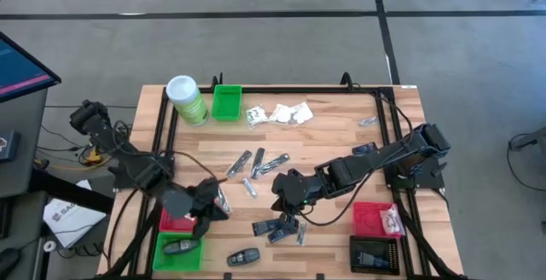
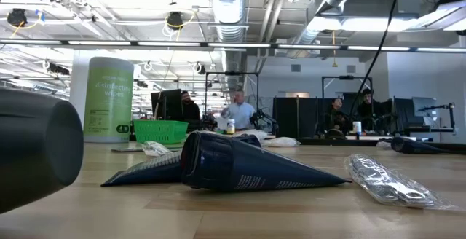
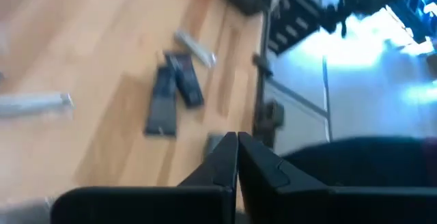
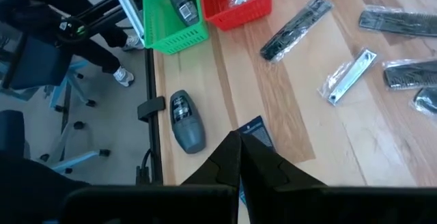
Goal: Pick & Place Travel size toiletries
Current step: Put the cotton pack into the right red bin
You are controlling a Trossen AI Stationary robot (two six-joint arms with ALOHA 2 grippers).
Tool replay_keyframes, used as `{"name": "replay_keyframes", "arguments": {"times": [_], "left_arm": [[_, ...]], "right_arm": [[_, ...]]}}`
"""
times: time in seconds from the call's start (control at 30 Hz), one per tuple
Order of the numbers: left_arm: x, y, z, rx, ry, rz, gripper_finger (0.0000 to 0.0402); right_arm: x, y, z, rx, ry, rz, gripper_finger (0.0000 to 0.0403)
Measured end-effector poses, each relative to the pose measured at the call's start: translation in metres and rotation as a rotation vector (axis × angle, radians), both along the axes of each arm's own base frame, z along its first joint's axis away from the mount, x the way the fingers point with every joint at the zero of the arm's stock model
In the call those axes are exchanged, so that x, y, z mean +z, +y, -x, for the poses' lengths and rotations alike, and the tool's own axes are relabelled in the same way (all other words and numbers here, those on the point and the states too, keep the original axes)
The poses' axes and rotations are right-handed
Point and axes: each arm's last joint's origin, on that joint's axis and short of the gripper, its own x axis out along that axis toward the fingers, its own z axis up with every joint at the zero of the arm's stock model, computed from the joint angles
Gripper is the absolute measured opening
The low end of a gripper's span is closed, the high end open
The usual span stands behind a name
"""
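A few toiletries are already sorted into the red bin (image 1: 376,218) and green bin (image 1: 179,252). Most, the white sachets (image 1: 288,113) and silvery packets (image 1: 256,162), remain loose on the bench (image 1: 333,139). The left end effector (image 1: 213,207) and right end effector (image 1: 286,201) are both seen closed and empty.

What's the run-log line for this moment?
left gripper: shut, empty, by red bin | right gripper: shut, empty, above dark packets | white sachets: untouched

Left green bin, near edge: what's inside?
One black oval piece lies in the green bin; right wrist view shows the same piece. The bin's far end sits under the left arm, hidden.
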Motion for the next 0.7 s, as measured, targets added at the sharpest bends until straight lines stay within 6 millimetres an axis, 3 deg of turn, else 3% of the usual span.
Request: {"name": "replay_keyframes", "arguments": {"times": [0.37,0.7], "left_arm": [[0.012,0.026,-0.025,0.092,-0.160,-0.072,0.0001],[0.015,0.032,-0.032,0.104,-0.204,-0.091,0.0001]], "right_arm": [[0.000,-0.005,-0.002,-0.040,0.005,-0.020,0.0000],[-0.001,-0.001,0.000,-0.059,0.007,-0.019,0.0000]]}}
